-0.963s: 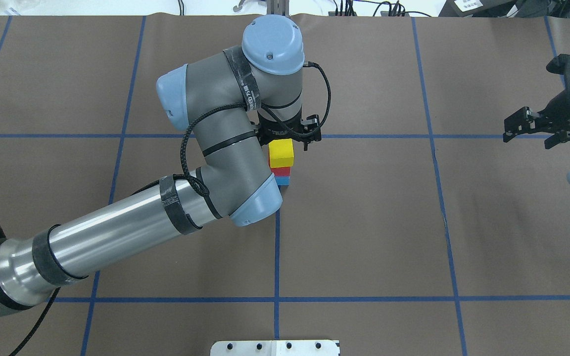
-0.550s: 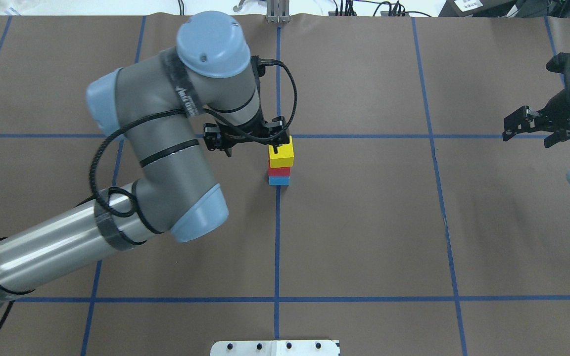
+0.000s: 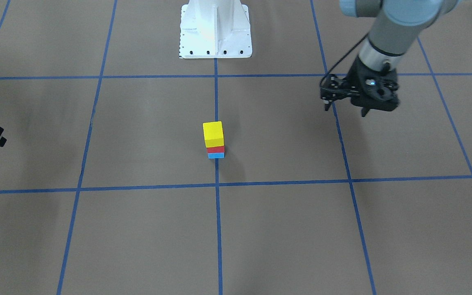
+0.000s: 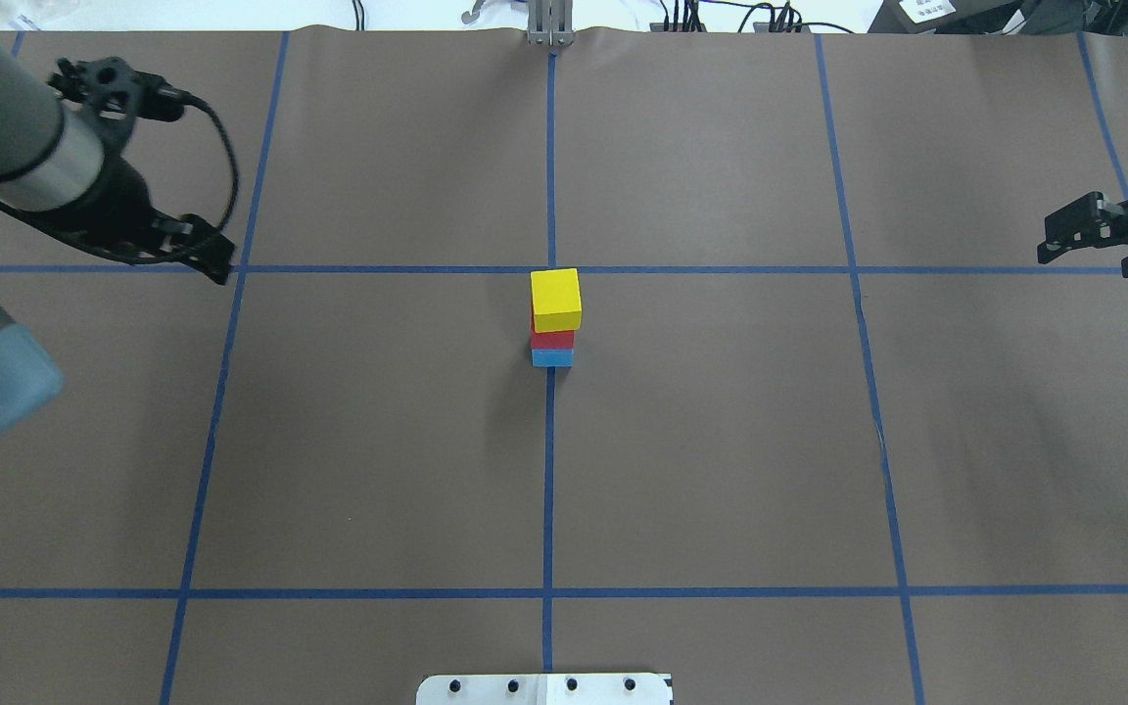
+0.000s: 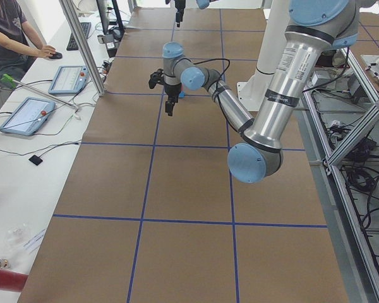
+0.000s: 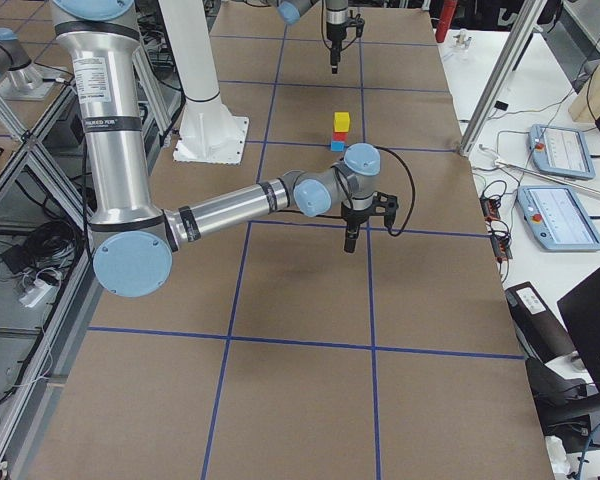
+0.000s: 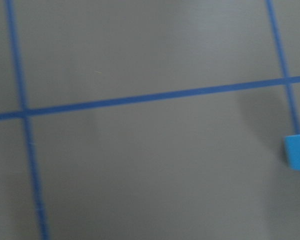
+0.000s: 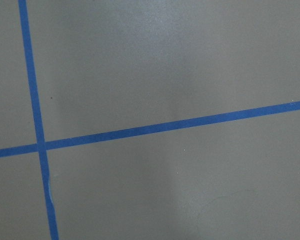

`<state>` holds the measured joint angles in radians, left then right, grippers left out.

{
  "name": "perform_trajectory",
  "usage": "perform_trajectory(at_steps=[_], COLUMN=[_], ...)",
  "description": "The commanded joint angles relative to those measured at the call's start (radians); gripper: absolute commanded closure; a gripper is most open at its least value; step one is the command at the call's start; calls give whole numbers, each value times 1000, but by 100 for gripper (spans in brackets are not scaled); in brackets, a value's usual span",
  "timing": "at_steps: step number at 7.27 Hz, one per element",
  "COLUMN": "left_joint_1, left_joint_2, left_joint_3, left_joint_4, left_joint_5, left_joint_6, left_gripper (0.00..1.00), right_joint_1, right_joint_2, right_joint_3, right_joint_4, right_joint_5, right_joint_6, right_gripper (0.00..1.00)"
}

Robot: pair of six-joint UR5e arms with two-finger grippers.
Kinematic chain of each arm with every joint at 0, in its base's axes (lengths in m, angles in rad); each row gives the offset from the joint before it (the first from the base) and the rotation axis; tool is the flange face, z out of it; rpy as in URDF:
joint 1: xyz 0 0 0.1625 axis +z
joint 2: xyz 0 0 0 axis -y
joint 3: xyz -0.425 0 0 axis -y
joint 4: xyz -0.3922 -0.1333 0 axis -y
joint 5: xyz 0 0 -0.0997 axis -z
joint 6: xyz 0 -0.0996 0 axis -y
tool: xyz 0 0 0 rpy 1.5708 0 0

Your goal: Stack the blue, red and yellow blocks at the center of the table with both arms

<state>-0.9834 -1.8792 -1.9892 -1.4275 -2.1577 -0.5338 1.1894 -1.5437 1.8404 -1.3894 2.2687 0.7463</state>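
Observation:
The yellow block (image 4: 556, 299) sits on the red block (image 4: 552, 340), which sits on the blue block (image 4: 552, 358), as one upright stack on the centre tape line. The stack also shows in the front view, with the yellow block (image 3: 213, 133) on top. My left gripper (image 4: 207, 253) is open and empty, far to the stack's left; in the front view it (image 3: 344, 110) hangs above the table. My right gripper (image 4: 1093, 257) is open and empty at the table's far right. The left wrist view catches the blue block (image 7: 297, 152) at its right edge.
Blue tape lines (image 4: 548, 490) divide the brown table into squares. The white robot base (image 3: 215, 32) stands at the robot's side of the table. Operators' tablets (image 6: 555, 150) lie beyond the far edge.
My left arm has drawn away from the stack, far to the left, with the gripper empty. My right gripper has shifted slightly outward. The stack has not moved.

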Motion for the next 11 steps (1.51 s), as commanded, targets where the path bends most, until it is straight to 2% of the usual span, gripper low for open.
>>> perform_trajectory(at_steps=[1, 2, 3, 5, 6, 7, 9, 11], left_joint_1=[-231, -321, -386, -461, -478, -507, -535, -540], left_joint_2=[106, 107, 120, 118, 111, 104, 101, 120], left_joint_3=[115, 201, 283, 378, 412, 452, 455, 452], left_joint_4=[-2, -2, -4, -1, 15, 18, 83, 78], left_joint_5=[-85, -129, -136, -131, -134, -136, -172, -209], left_joint_6=[394, 538, 669, 744, 733, 729, 719, 707], left_gripper=[0, 0, 0, 0, 0, 0, 0, 0], right_joint_1=[76, 131, 188, 281, 267, 256, 242, 233], right_joint_2=[-134, -177, -197, -201, -166, -91, -76, -70], right_joint_3=[48, 36, 19, -67, -69, -73, -78, -73], right_joint_4=[119, 139, 129, 116, 40, -96, -173, -210], right_joint_5=[37, 70, 75, 156, 157, 144, 124, 101], right_joint_6=[-76, -197, -299, -453, -453, -467, -530, -530], right_gripper=[0, 0, 0, 0, 0, 0, 0, 0])
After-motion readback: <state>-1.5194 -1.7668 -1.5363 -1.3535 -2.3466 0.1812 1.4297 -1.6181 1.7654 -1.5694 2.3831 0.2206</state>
